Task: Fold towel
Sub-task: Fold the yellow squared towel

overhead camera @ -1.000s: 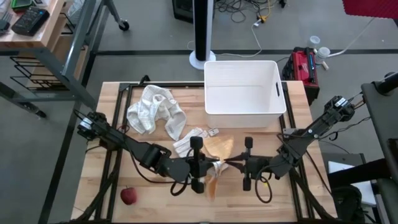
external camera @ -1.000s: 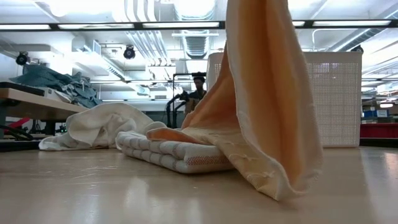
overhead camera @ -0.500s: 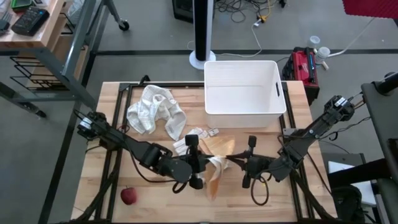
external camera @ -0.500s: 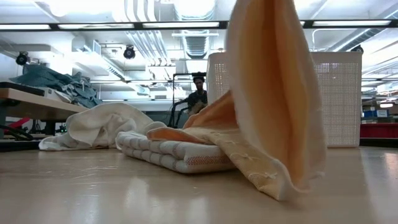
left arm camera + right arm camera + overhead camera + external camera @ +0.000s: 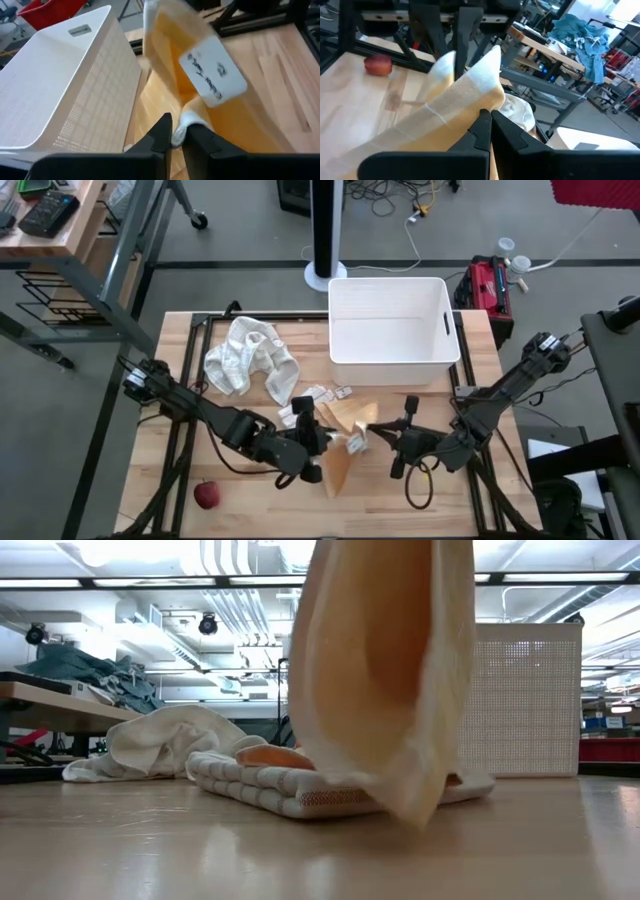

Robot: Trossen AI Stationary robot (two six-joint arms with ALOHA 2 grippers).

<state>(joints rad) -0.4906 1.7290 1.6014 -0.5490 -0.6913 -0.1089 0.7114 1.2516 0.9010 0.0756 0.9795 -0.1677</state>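
An apple [image 5: 207,495] sits at the table's [image 5: 180,410] near left corner, a crumpled white towel [image 5: 248,355] farther back. My left claw [image 5: 330,442] pinches one corner of the orange towel [image 5: 340,465], which hangs mid-table before the white bin [image 5: 392,320]. My right claw [image 5: 372,433] is clamped on the next corner.

Two dark jointed arms [image 5: 200,408], black cables, slim tapered fingers [image 5: 161,132]

- Light wooden surface [image 5: 180,470] under my arms.
- White bin [image 5: 392,320] sits at its far edge.
- Crumpled white towel [image 5: 250,358] lies far left.
- Folded striped towel [image 5: 285,790] rests mid-surface.
- Red apple [image 5: 207,496] sits near the front-left corner.
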